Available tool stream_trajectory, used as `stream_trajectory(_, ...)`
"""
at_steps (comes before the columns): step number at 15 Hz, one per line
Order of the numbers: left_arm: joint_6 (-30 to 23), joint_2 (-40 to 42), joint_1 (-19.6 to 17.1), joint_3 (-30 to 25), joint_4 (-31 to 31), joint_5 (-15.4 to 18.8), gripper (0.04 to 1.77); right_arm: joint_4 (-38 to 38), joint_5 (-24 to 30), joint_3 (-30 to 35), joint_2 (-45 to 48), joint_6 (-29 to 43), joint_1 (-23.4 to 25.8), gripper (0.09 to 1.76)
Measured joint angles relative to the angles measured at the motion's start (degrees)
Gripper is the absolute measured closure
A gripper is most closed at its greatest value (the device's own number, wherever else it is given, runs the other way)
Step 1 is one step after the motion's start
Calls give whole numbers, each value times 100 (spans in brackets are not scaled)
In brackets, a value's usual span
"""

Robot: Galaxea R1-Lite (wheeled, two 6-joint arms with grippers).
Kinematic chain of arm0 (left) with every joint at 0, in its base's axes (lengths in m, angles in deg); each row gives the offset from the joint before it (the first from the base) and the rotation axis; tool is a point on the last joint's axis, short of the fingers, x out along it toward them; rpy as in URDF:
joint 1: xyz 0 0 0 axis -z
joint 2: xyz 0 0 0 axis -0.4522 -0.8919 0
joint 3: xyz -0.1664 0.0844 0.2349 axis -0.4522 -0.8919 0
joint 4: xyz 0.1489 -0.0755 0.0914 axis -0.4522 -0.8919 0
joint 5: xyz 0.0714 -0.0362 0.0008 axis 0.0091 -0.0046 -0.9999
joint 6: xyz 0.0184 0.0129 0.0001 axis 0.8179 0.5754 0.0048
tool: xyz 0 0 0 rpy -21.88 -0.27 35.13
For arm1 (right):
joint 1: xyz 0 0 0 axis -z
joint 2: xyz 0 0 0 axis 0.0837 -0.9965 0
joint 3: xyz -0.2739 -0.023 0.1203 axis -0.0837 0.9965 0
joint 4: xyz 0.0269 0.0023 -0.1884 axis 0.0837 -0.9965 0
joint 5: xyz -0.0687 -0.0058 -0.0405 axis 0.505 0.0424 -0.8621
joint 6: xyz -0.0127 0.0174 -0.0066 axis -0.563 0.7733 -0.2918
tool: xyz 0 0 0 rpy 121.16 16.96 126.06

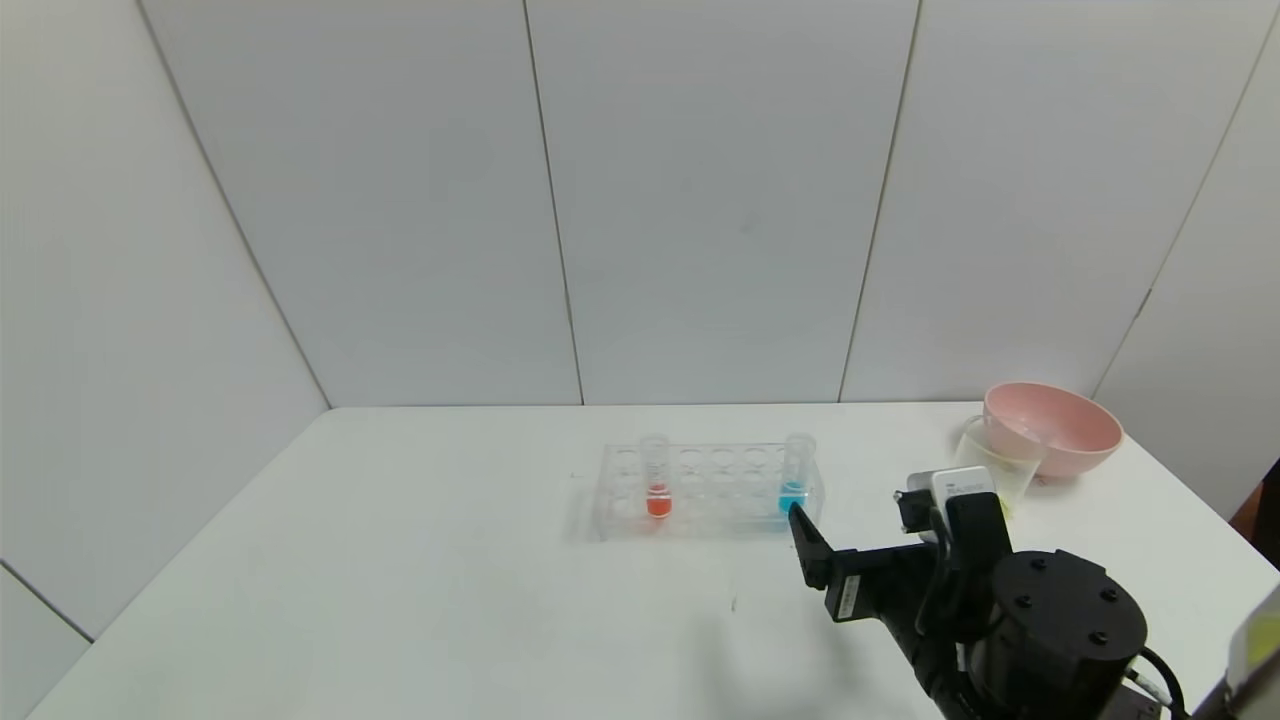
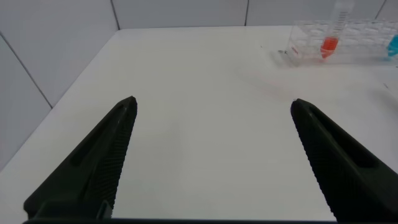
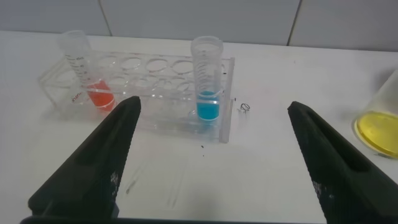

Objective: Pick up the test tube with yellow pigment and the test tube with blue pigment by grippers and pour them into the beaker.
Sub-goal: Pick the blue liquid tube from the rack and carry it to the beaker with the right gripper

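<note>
The test tube with blue pigment stands upright at the right end of a clear rack. It also shows in the right wrist view. My right gripper is open and empty, just in front of that end of the rack, with the blue tube ahead between its fingers. The beaker stands to the right by the pink bowl and holds yellow liquid. The test tube with yellow pigment is out of view. My left gripper is open and empty over the bare left part of the table.
A tube with orange-red liquid stands in the left part of the rack. A pink bowl sits at the back right, touching the beaker. White wall panels close the back and sides. The white table is bare at the left front.
</note>
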Motion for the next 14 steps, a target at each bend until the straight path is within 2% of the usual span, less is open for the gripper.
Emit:
stream_trajectory(5, 0, 0, 0, 0, 0, 0, 5, -85, 22, -636, -492, -132, 143, 15)
stream_trajectory(11, 0, 0, 0, 0, 0, 0, 5, -705, 34, -1751, -909, -310, 421, 15)
stream_trajectory(14, 0, 0, 0, 0, 0, 0, 5, -756, 33, -2088, -1130, -349, 547, 15)
